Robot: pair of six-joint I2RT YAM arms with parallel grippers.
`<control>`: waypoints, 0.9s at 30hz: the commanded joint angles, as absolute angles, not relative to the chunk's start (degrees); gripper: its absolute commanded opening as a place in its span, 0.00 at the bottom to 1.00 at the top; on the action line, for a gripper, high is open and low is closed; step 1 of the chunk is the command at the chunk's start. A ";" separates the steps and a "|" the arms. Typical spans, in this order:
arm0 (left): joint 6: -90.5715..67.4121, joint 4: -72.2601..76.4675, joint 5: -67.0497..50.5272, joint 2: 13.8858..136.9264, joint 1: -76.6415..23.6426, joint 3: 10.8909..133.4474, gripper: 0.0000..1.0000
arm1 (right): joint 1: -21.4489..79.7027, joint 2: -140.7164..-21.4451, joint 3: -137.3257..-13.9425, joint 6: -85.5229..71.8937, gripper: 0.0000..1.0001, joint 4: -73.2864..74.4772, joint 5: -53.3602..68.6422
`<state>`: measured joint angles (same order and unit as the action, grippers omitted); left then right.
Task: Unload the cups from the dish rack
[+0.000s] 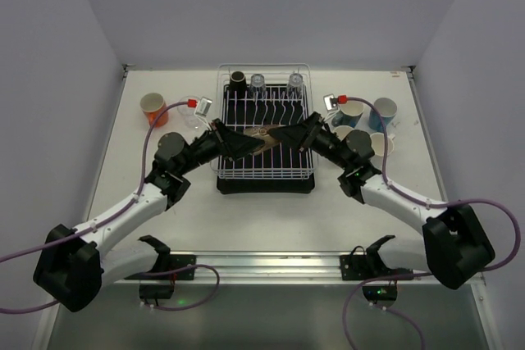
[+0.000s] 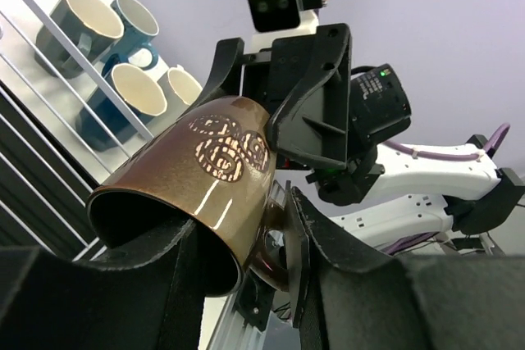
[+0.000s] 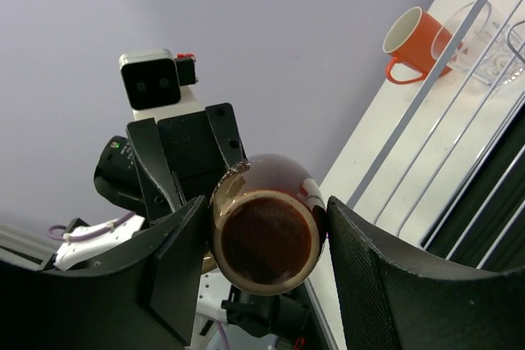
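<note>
The brown mug point(image 1: 261, 131) lies on its side in the air above the middle of the dish rack point(image 1: 264, 174), between both arms. The left tool point(image 2: 242, 235) is closing on its wall at the mouth. The right tool point(image 3: 267, 227) straddles its base end, but I cannot tell whether it presses.

Seemingly unloaded: an orange mug point(image 1: 153, 107) on the tabletop point(image 1: 262, 219) at the rack's 10 o'clock, and a blue mug point(image 1: 383, 110) and a cream mug point(image 1: 381, 144) among those clustered at its 3 o'clock.

Still racked: a black cup point(image 1: 238, 80) and two clear glasses point(image 1: 257, 82) along the 12 o'clock edge.
</note>
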<state>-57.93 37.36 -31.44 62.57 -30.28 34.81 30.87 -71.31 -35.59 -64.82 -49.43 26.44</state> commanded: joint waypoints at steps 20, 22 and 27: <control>-30.71 -0.23 4.17 59.85 -31.73 54.12 0.00 | 32.34 -68.21 -31.99 -64.61 0.99 -50.55 26.02; -27.79 -11.80 9.21 62.31 -30.42 60.54 0.00 | 32.34 -65.49 -31.73 -62.94 0.99 -46.00 25.23; -22.50 -23.72 7.58 65.30 -20.06 65.48 0.00 | 32.34 -57.76 -31.82 -55.29 0.99 -34.03 20.23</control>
<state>-29.15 -12.08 3.86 64.25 -25.96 62.46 32.05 -62.22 -31.73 -61.98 -41.58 24.75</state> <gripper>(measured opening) 0.116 0.990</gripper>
